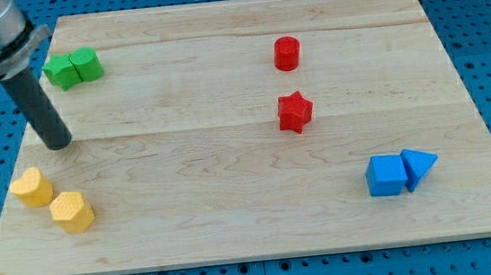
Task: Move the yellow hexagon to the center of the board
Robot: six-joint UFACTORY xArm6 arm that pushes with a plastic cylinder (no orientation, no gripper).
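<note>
my tip point(58, 143) above hexagon point(72, 212), board's point(236, 229) left

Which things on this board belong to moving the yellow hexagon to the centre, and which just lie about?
Belong: yellow hexagon; my tip, above it toward the view's top; board.

Lying about: yellow heart; two green blocks; red cylinder; red star; blue cube; blue triangle.

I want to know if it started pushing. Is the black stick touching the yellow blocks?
Apart. The camera view shows bare wood between my tip and both the yellow hexagon and the other yellow block.
</note>
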